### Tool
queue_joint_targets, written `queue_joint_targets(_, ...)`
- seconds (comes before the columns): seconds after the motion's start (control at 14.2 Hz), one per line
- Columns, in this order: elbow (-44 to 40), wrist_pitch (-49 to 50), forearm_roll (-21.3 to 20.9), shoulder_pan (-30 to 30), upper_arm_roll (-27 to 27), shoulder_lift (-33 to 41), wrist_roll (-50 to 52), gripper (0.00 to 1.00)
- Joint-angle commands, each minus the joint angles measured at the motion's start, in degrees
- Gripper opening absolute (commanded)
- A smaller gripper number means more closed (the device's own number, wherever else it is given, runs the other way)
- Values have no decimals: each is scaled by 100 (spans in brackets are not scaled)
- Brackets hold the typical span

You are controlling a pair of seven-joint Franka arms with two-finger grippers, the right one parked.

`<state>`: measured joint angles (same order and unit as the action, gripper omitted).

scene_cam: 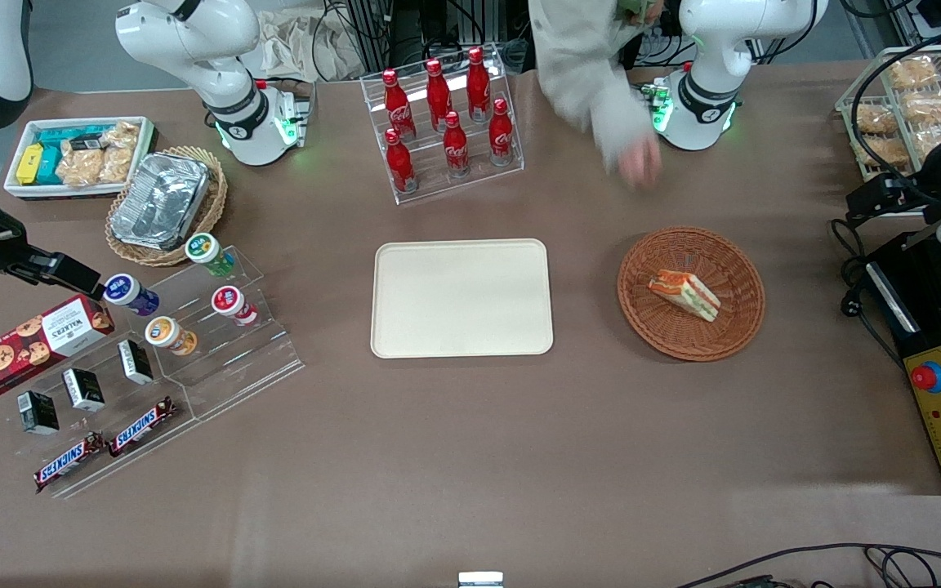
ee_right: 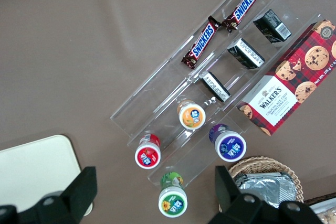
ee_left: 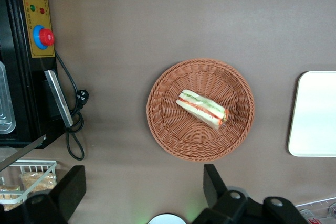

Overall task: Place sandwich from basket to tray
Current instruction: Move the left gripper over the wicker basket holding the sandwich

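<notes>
You're at the approach step: the tool [ee_left: 142, 192] hangs high with fingers spread and empty, the sandwich [ee_left: 201, 109] lies in the basket [ee_left: 163, 129], so bring it down over the wedge before carrying it to the tray [scene_cam: 461, 298].

A triangular white-bread sandwich [scene_cam: 684, 295] with orange and green filling lies on its side in the round reddish-brown wicker basket [scene_cam: 690, 293]. Beside the basket on the surface, apart from it, sits the flat cream tray [scene_cam: 461, 298], bare.
</notes>
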<state>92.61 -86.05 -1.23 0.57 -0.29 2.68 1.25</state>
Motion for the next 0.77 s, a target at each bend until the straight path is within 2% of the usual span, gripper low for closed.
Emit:
queue_joint_targets(0.0,-59,27,-44,4,-33,22,-2,99)
queue_joint_targets(0.35,37,254,-44,39,-33,57,-46,99)
queue_joint_targets(0.56,739,370,-44,48,-33,469,-11,100)
queue_joint_targets(0.7,1571,-50,61,39,-33,916,129,100)
